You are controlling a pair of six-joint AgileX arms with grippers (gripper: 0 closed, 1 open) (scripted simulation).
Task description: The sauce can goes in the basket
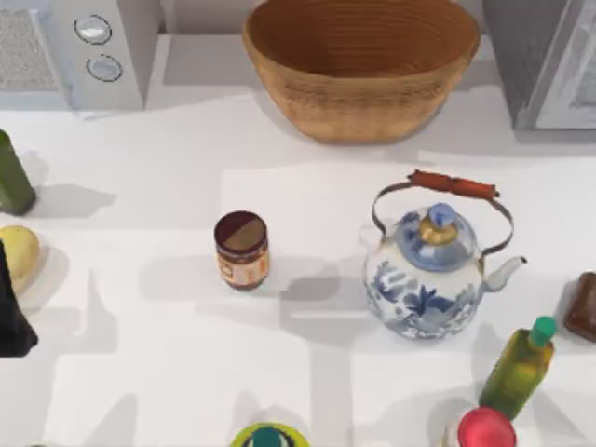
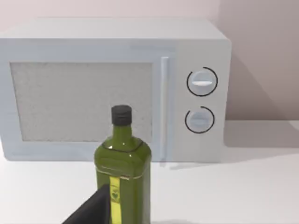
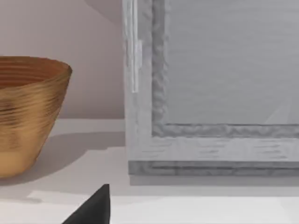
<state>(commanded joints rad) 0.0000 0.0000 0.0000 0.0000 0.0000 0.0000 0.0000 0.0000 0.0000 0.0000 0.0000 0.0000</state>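
Observation:
The sauce can point(image 1: 242, 250) stands upright on the white table, left of centre, with a dark maroon top and an orange-red label. The basket point(image 1: 361, 102), a wide tan wicker bowl, sits at the back centre of the table and holds nothing that I can see; its side also appears in the right wrist view point(image 3: 28, 112). My left gripper point(image 1: 11, 317) is a dark shape at the table's left edge, well left of the can and touching nothing. A dark tip of my right gripper point(image 3: 93, 207) shows low in the right wrist view, apart from the basket.
A blue-and-white teapot point(image 1: 433, 270) stands right of the can. A microwave point(image 1: 93, 47) is at back left and a grey appliance point(image 1: 549, 56) at back right. A green bottle point(image 1: 11, 177), a yellow object point(image 1: 17, 253), a brown block point(image 1: 584, 305), a green-capped bottle point(image 1: 521, 368) and a red-capped container point(image 1: 484, 430) ring the edges.

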